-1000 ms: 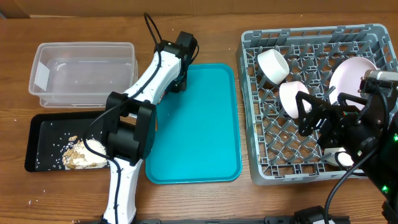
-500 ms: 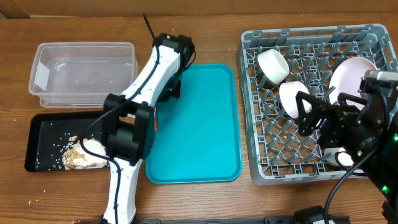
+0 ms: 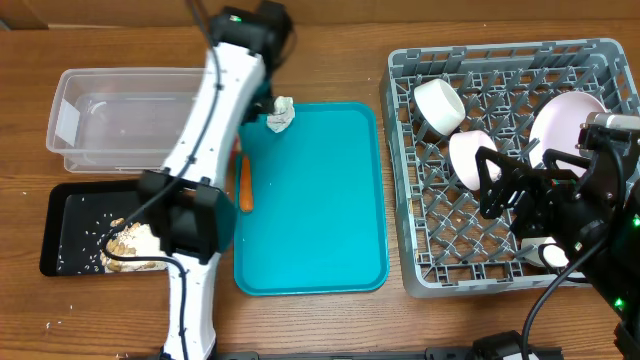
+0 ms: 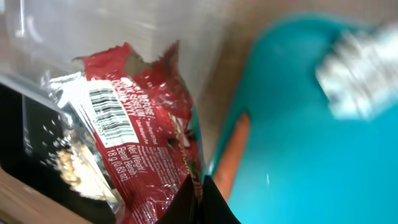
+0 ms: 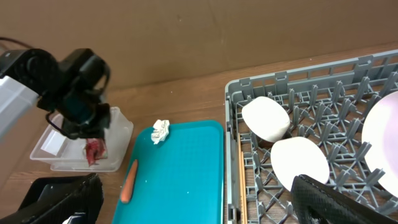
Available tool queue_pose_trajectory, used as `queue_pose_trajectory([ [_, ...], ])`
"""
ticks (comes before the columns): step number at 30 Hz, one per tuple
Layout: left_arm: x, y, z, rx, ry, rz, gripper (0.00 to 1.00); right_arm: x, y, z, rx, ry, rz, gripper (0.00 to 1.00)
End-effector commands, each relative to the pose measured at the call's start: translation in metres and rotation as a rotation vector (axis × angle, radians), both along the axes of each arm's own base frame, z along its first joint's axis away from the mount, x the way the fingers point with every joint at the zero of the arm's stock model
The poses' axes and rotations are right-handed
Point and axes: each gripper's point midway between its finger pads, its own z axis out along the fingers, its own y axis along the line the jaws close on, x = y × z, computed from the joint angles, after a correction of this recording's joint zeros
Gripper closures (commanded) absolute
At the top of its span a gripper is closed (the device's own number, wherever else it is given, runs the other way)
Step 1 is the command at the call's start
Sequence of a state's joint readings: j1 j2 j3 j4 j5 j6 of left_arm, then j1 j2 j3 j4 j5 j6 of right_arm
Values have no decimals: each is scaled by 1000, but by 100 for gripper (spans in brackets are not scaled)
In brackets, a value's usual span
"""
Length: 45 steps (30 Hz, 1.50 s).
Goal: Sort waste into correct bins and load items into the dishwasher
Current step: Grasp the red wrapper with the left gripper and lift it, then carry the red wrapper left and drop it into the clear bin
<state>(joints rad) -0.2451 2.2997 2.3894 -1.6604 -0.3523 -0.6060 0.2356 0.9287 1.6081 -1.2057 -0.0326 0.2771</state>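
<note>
Left wrist cam: my L gripper (image 4: 198,190) was clamped on the red wrapper (image 4: 134,124), which hung over the clear tub (image 3: 100,110) at its right end. My R gripper (image 3: 512,205) stood wide open above the dish rack (image 3: 420,250), far right.

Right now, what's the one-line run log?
left end effector: shut on red wrapper | right end effector: open, over dish rack | napkin: on teal tray

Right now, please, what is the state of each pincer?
Left pincer: closed on the red wrapper.
Right pincer: open, holding nothing.
</note>
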Motion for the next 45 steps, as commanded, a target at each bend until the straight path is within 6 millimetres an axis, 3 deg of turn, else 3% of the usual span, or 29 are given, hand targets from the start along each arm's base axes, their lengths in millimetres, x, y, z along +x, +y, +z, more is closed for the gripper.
queue_pose_trajectory([
  [1,15,51,5,-23,-118,281,96,0,-3,4,2,-13,-16,0],
  [4,26,70,-5,-112,-139,361,96,0,-3,4,2,-13,-16,0],
  [8,34,69,-11,-270,-134,377,87,0,-3,4,2,-12,-16,0],
  [14,47,53,20,-290,-192,153,73,0,-3,4,2,-13,-16,0],
  [17,54,26,38,-291,-226,-11,60,0,-3,4,2,-12,-16,0],
  [21,61,-57,42,-423,-229,-383,35,0,-3,4,2,-13,-16,0],
  [25,65,-100,16,-327,-207,-544,35,0,-3,4,2,-13,-16,0],
  [27,70,-117,-1,-287,-211,-576,22,0,-3,4,2,-13,-16,0],
  [29,76,-130,-16,-262,-224,-599,21,0,-3,4,2,-13,-16,0],
  [34,95,-131,-37,-180,-280,-592,21,0,-3,4,2,-13,-16,0],
  [37,98,-120,-47,-162,-280,-555,25,0,-3,4,2,-13,-16,0],
  [45,75,-98,-100,-160,-157,-492,32,0,-3,4,2,-12,-16,0],
])
